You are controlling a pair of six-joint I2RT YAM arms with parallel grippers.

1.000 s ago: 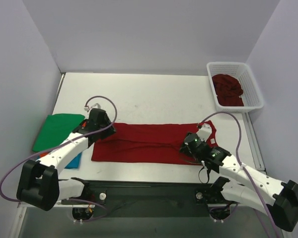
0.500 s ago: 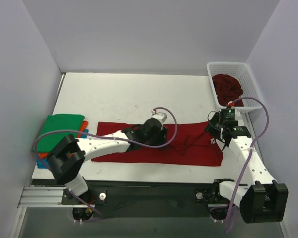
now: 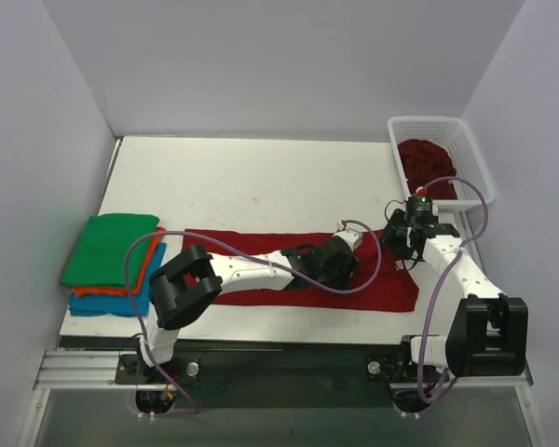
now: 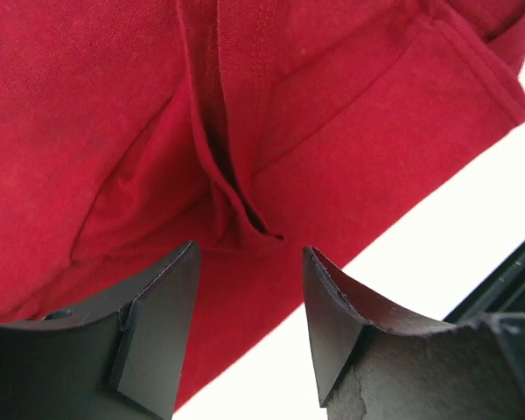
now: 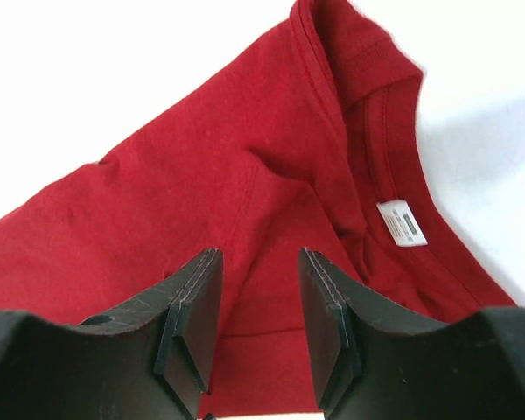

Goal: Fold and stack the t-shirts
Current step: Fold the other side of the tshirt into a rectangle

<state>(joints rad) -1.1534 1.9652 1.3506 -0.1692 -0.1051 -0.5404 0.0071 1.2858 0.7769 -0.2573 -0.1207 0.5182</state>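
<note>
Along the left edge of the table [image 3: 261, 177]: sitting as a squared stack [image 3: 107, 256], three folded t-shirts, green over orange over blue; counting as done. Across the centre: lying flat as a long strip, one dark red t-shirt [image 3: 252, 263], long sides seemingly turned in, neck end pointing right; judging as partly folded, crosswise folds and the transfer onto the stack remaining. Over the strip's right portion: hovering low, left gripper [image 3: 345, 268], jaws released and holding nothing, a raised crease [image 4: 232, 188] running up just ahead of the fingers. Beside the collar end: hovering likewise, right gripper [image 3: 401, 244], jaws parted and empty, white neck label [image 5: 401, 221] showing ahead and to one side. Toward the far right corner: waiting in the white mesh basket [image 3: 443, 123], crumpled dark red cloth [image 3: 427, 166], at least one more shirt, exact count impossible to tell; leaving, by estimate, the present shirt plus the basket's contents to be folded and stacked.
</note>
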